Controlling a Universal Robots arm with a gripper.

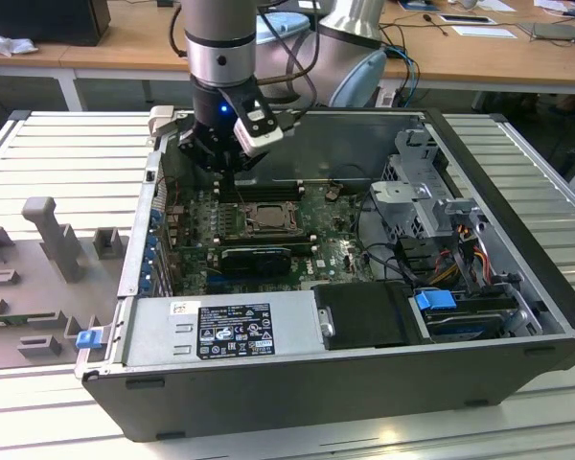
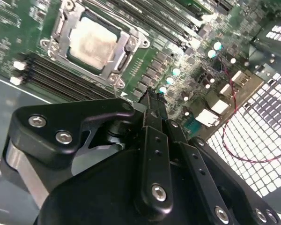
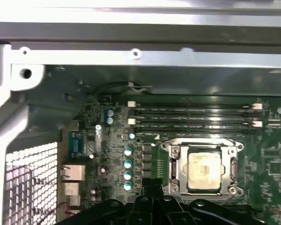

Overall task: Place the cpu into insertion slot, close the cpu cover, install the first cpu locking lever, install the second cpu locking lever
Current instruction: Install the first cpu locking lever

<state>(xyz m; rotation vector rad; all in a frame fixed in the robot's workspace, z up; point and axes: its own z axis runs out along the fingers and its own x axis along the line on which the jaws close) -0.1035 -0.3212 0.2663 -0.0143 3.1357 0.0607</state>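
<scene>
Over the motherboard [image 1: 337,251] in the exterior view, my gripper [image 1: 233,174] hangs pinched together and empty, at eleven o'clock of the cpu [image 1: 265,217]. The cpu sits in the insertion slot [image 2: 56,26] beneath the cpu cover [image 2: 126,52]. I judge any press here should be square and gentle.

We've got the small square silvery-topped cpu [image 3: 204,171] in the square metal-edged insertion slot [image 3: 201,140], thin dark-metal cpu cover [image 3: 178,173] frame around it. Long black memory slots [image 3: 192,117] just beside, between slot and grey metal chassis wall [image 3: 178,79].

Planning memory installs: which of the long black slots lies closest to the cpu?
The memory slot right beside the cpu, farthest from the case wall.
</scene>
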